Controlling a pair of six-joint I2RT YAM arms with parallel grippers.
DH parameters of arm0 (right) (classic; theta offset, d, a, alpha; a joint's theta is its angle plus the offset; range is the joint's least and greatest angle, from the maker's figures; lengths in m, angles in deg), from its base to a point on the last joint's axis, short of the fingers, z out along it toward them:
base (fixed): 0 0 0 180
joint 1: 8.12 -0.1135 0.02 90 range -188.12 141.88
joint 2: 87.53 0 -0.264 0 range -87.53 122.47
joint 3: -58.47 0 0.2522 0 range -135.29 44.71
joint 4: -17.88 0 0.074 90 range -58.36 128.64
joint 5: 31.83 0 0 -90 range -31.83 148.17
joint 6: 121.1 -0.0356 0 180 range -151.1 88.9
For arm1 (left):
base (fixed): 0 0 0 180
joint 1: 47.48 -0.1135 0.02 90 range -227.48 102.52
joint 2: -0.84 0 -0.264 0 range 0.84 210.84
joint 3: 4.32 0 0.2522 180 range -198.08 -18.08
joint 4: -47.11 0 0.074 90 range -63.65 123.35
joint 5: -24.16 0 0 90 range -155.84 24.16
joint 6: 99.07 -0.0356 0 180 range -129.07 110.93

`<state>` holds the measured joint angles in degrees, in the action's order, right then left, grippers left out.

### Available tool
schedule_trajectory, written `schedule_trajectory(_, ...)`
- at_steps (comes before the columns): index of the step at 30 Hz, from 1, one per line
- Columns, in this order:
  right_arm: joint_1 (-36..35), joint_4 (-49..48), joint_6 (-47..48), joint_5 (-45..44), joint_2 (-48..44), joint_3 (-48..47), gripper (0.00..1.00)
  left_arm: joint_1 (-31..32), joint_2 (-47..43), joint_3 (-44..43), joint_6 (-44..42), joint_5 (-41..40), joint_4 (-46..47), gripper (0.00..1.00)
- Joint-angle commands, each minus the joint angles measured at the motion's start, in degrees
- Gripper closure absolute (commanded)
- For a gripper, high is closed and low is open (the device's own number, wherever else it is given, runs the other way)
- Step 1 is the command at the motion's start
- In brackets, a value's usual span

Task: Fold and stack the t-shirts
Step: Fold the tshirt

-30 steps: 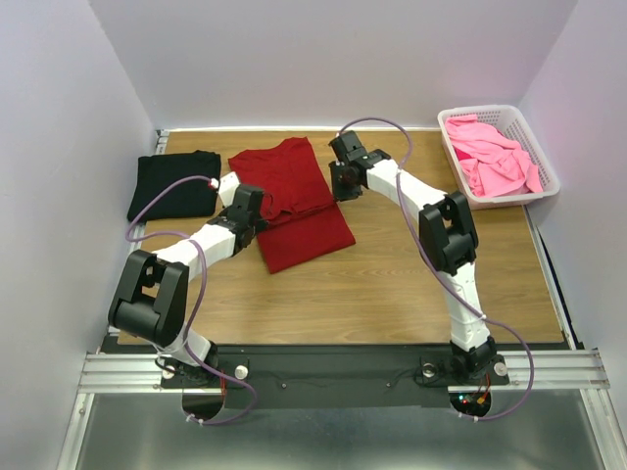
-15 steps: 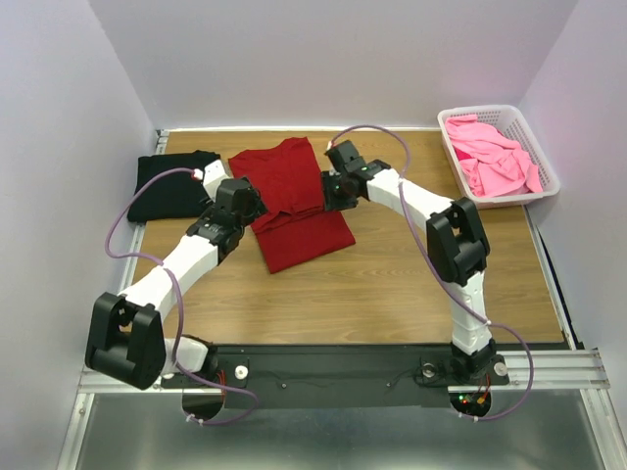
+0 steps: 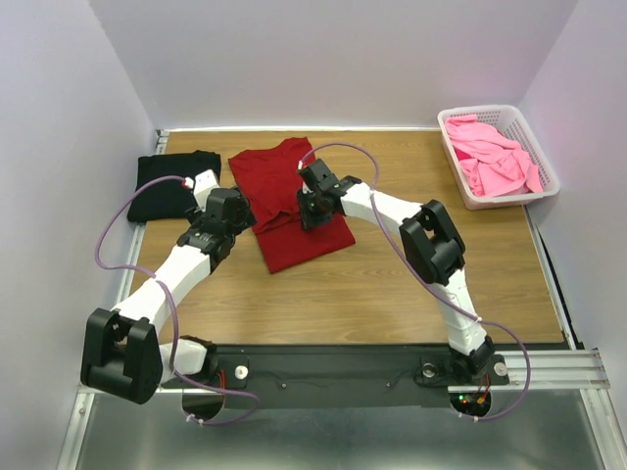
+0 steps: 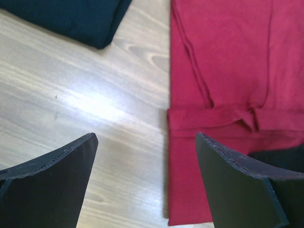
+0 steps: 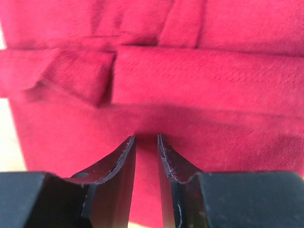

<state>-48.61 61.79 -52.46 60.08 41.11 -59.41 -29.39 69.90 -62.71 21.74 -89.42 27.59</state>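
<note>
Pinching almost shut, the right gripper (image 5: 145, 138) sits low on the dark red tee (image 5: 199, 71) with nothing visibly caught between its tips, probably pinning the crease. The left gripper (image 4: 147, 137) gapes wide and empty, held well above the table by the shirt's left edge, too high to grab. The black tee (image 3: 171, 186) lies folded just left, and the pink tees (image 3: 495, 157) wait in the basket (image 3: 509, 200).

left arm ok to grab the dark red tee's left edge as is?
No, it's too high and must come down first. The left gripper hangs open high by that edge of the dark red tee, one finger over bare table and one over cloth, with nothing between. The right gripper sits farther in on the tee, apparently clear.
</note>
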Motion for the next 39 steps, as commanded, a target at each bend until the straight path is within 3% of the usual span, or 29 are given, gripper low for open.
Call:
schedule_trajectory(1,0.4,-2.8,-1.0,-0.9,1.4,-3.5,0.69,-0.1,-2.6,1.1,-2.0,-0.3,0.3,0.05)
schedule_trajectory(15,0.7,-3.0,-0.1,-6.8,7.0,-13.8,0.7,-0.1,-4.6,2.7,-3.2,3.5,-0.6,0.06)
schedule_trajectory(24,3.2,-2.9,1.0,-6.7,13.4,-29.6,0.63,-0.1,-5.6,3.4,-4.0,7.4,-0.8,0.06)
schedule_trajectory(28,4.7,-2.9,1.1,-7.4,6.5,-24.9,0.6,-0.1,-5.1,2.7,-2.9,9.9,-0.9,0.08)
schedule_trajectory(36,7.4,-3.0,-2.2,0.5,-12.7,4.9,0.65,1.2,-3.7,1.9,2.2,19.2,-2.5,0.25)
schedule_trajectory(39,7.6,-3.7,-3.0,2.7,-17.4,11.3,0.69,2.6,-3.2,3.6,5.2,20.8,-2.2,0.32)
